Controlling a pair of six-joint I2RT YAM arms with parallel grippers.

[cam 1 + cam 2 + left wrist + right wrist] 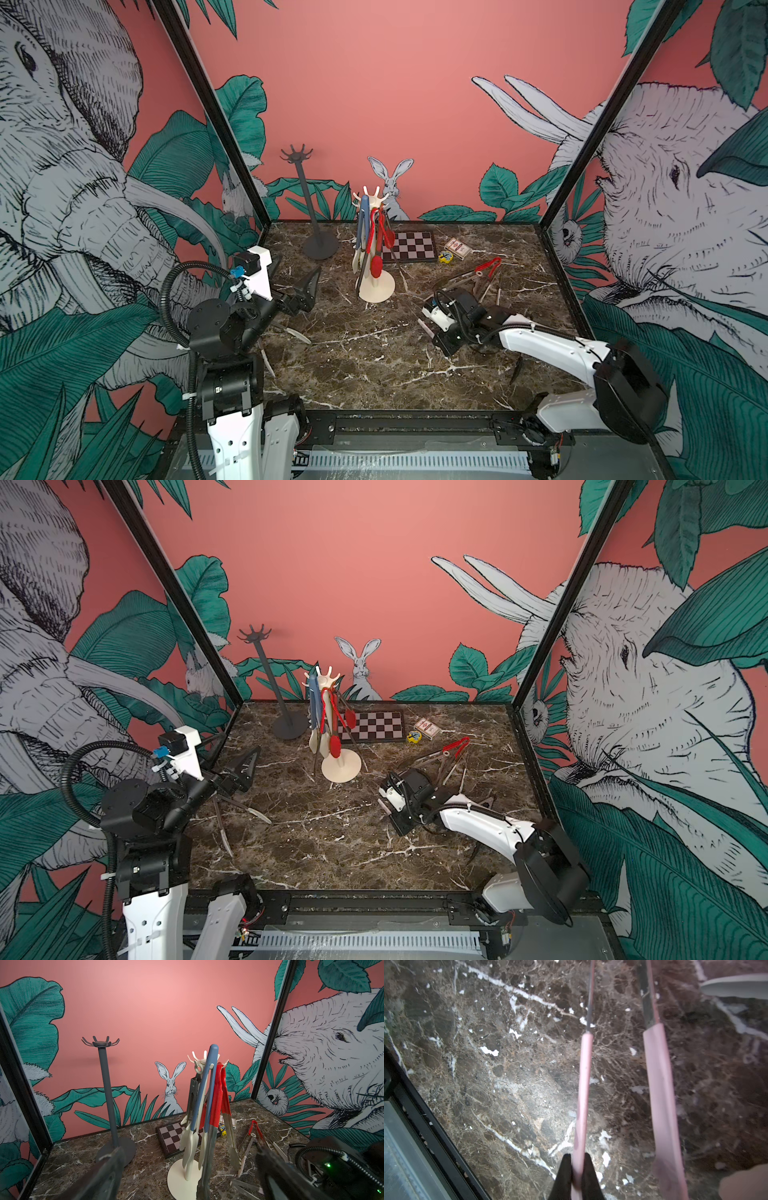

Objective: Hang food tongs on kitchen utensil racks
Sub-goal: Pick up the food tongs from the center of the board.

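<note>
Pinching pink tongs (582,1084), table edge (431,1136) apart

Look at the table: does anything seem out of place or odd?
All hung tongs crowd the cream rack, while the dark grey rack stands bare. A checkered board behind is no kitchen utensil.

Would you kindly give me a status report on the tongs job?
Right tool shut on pink-tipped tongs. Left tool open, empty. Cream rack loaded, grey rack bare. Loose tongs lie by right tool.
</note>
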